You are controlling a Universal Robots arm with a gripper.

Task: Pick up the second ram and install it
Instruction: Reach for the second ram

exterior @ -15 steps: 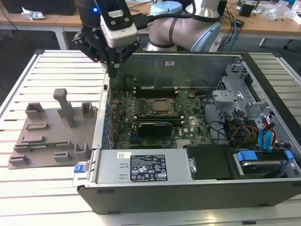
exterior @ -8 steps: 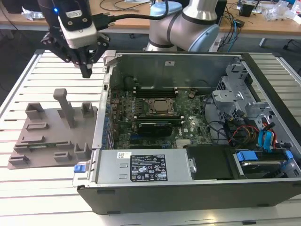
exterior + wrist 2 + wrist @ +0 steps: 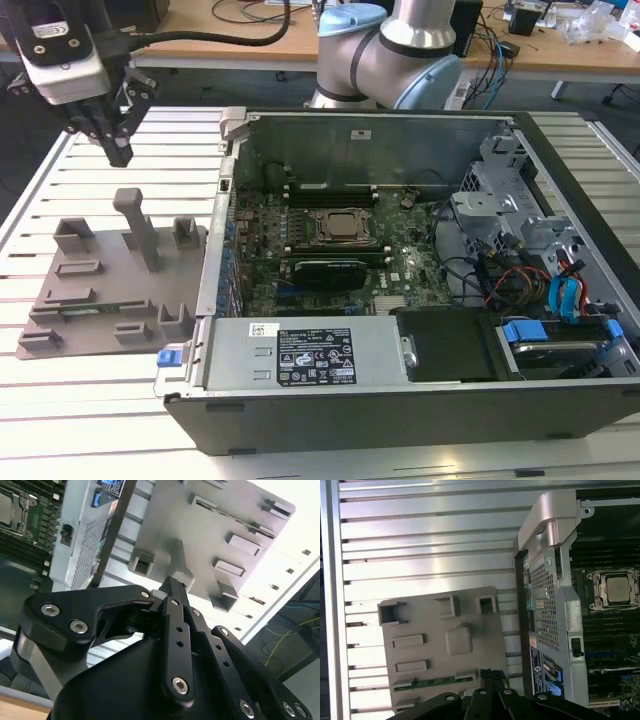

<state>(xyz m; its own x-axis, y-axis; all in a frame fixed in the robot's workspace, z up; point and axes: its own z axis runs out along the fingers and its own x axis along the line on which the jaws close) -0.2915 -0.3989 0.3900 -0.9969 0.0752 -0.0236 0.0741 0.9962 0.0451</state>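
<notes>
You have the gripper (image 3: pixel 118 150) clenched on nothing, hovering clear above the grey tray (image 3: pixel 110 287); the second ram (image 3: pixel 437 682) lies untouched in its tray slot.

A: What is everything standing on?
B: A pale worktop (image 3: pixel 90 405) of long metal slats with dark gaps between them.
A: And what lies on it?
B: Two things. A flat grey holder tray (image 3: pixel 110 295) lies toward the exterior view's left. Just beside it, to the right, an open computer case (image 3: pixel 400 425) lies on its side.
A: Do they touch?
B: No. In the first wrist view a narrow strip of slats shows between them.
</notes>
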